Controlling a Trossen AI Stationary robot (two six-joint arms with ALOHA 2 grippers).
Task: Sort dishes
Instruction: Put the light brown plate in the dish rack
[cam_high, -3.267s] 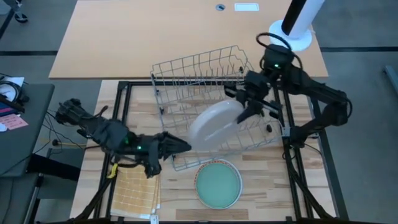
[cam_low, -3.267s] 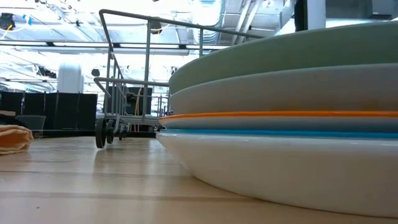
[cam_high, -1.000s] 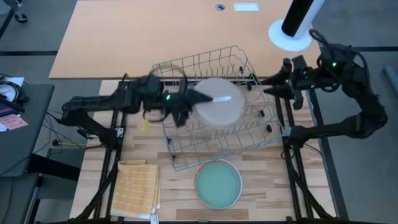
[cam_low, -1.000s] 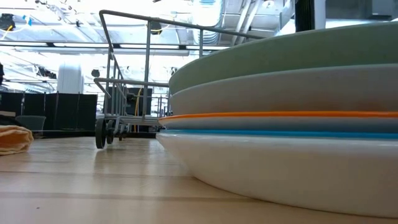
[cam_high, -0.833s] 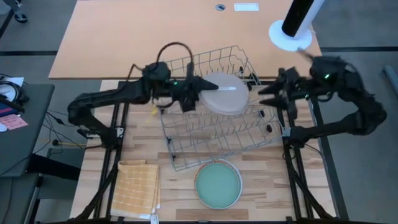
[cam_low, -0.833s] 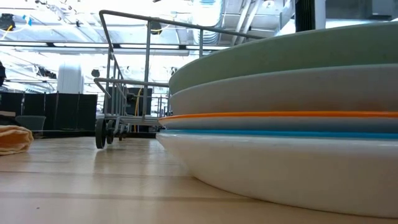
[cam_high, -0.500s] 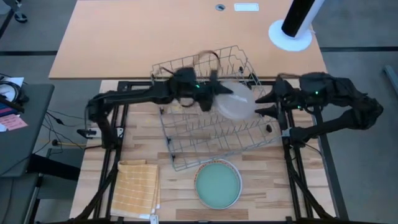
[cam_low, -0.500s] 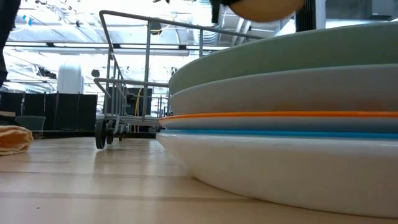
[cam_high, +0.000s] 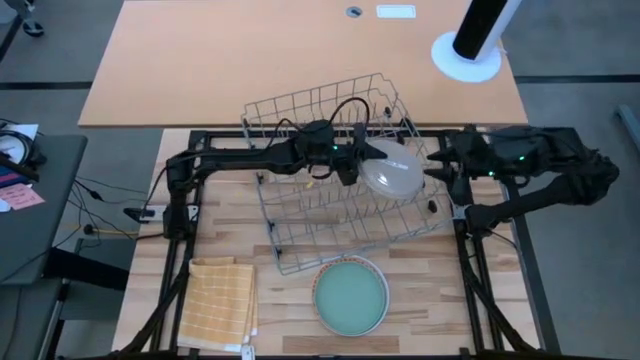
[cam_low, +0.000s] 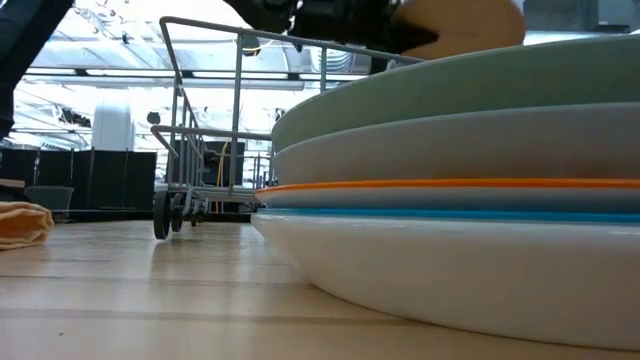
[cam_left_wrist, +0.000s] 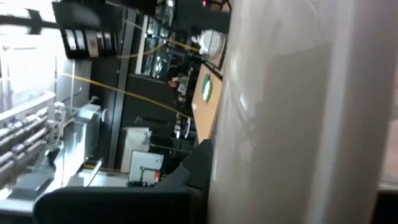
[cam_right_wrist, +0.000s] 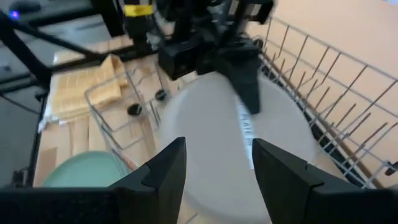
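I have the left gripper pinched on the rim of a round beige-grey ceramic dinner plate, carrying it tilted over the far right part of the grey wire dish rack, above the tines and, as far as I can judge, not yet seated between them. From my right wrist camera the plate shows a smooth, glazed, faintly glossy face with the left arm's dark fingers clamped across its edge. The right gripper waits just beside the plate's right edge with its two fingers spread, touching nothing that I can see. I expect this plate to be stiff, fairly heavy for a single edge pinch, slick under the pads and liable to chip against the thin, hard metal wires, so the thin rim is the only sensible hold, and a second hold on the opposite rim would steady it. The remaining plates sit in a stack at the near edge of the pale wooden table, a pale teal-green one on top; the low view shows grey, orange-edged, blue-edged and white layers beneath. A square yellow checked cloth lies left of the stack, soft and rumpled.
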